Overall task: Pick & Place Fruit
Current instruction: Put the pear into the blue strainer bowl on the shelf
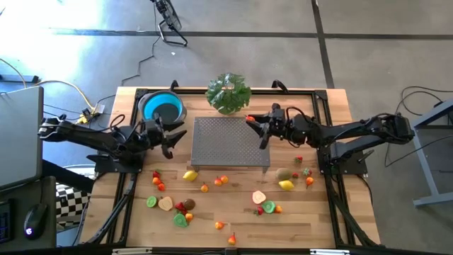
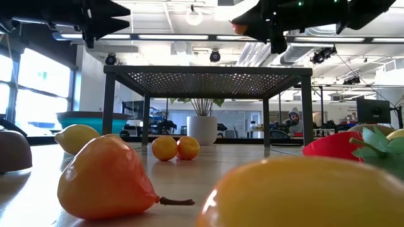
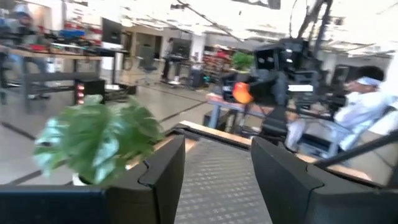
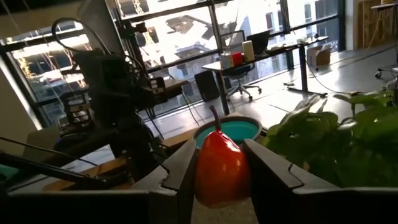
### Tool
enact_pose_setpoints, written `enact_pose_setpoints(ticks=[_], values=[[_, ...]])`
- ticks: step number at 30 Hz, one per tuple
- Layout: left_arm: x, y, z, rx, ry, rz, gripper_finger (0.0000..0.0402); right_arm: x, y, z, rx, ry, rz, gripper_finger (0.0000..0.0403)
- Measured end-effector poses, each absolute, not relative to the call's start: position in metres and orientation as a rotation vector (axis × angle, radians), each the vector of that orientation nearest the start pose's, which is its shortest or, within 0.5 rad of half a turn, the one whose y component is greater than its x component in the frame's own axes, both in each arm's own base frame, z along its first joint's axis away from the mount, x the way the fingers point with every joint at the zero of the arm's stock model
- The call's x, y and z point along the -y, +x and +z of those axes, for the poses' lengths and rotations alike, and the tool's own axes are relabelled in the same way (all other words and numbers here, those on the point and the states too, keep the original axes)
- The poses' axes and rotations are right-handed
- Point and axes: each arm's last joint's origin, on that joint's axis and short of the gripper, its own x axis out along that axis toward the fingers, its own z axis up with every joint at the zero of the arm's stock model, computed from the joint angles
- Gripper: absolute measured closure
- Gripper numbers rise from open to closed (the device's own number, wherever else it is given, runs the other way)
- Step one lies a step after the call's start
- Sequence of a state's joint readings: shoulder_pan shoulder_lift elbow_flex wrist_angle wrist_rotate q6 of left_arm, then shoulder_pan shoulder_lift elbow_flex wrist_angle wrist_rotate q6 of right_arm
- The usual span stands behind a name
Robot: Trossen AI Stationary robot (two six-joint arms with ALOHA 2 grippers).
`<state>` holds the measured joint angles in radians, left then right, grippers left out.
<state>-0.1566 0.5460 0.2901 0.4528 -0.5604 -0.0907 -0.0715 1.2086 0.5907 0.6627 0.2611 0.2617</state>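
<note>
While the right gripper hangs above the right edge of the grey perforated rack, its fingers pinch a red-orange pear upright between them; the left gripper waits spread and empty, between the rack and the blue bowl

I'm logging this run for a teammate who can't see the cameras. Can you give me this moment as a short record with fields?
right gripper: shut on a red pear-shaped fruit, raised above the right edge of the grey perforated platform
left gripper: open, empty, at the platform's left edge beside the blue bowl
bowl contents: no fruit seen inside
loose fruit: scattered on the wooden table in front of the platform
leafy plant: behind the platform
</note>
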Motion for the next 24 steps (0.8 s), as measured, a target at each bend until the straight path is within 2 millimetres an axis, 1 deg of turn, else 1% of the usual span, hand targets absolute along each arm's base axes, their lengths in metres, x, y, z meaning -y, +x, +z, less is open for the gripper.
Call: enact_pose_setpoints(ticks=[5,8,12,15,18,24], values=[[0.004,0.127,0.255,0.188,-0.153,0.413,0.0223,0.028,0.248,0.258,0.021,0.299,-0.438,0.0283],[0.003,0.123,0.254,0.177,-0.167,0.413,0.0223,0.029,0.240,0.255,-0.038,0.332,-0.519,0.0287],[0.003,0.119,0.253,0.168,-0.165,0.413,0.0223,0.030,0.228,0.255,-0.083,0.366,-0.611,0.0293],[0.003,0.118,0.253,0.164,-0.163,0.413,0.0223,0.031,0.220,0.254,-0.119,0.399,-0.665,0.0288],[0.003,0.118,0.252,0.156,-0.159,0.414,0.0223,0.031,0.214,0.247,-0.180,0.432,-0.721,0.0283],[0.002,0.118,0.251,0.142,-0.155,0.431,0.0223,0.031,0.202,0.227,-0.342,0.516,-0.848,0.0293]])
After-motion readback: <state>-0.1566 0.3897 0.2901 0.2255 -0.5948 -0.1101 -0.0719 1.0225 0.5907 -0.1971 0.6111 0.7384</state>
